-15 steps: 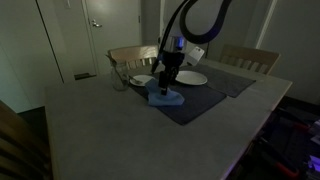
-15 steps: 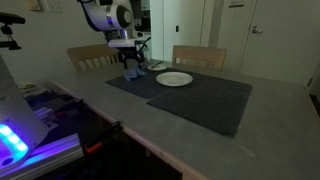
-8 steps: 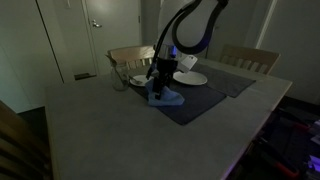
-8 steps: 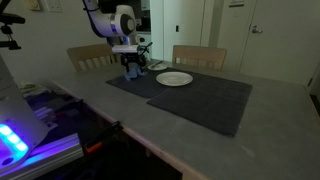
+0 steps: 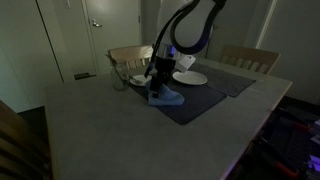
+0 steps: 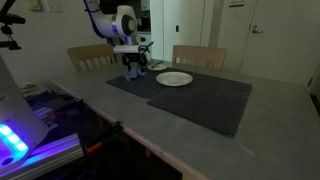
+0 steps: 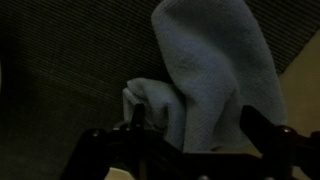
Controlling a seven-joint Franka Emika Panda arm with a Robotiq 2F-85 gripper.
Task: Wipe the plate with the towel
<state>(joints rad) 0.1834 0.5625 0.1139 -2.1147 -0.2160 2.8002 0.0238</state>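
picking up the towel [image 7: 210,70]: hand [image 7: 195,135] low over it, jaws wide, not yet gripping. next it should pinch, lift and carry it to the plate [image 6: 174,79].

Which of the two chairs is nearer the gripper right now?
The chair directly behind the gripper and blue towel; the other chair stands farther along, past the plate.
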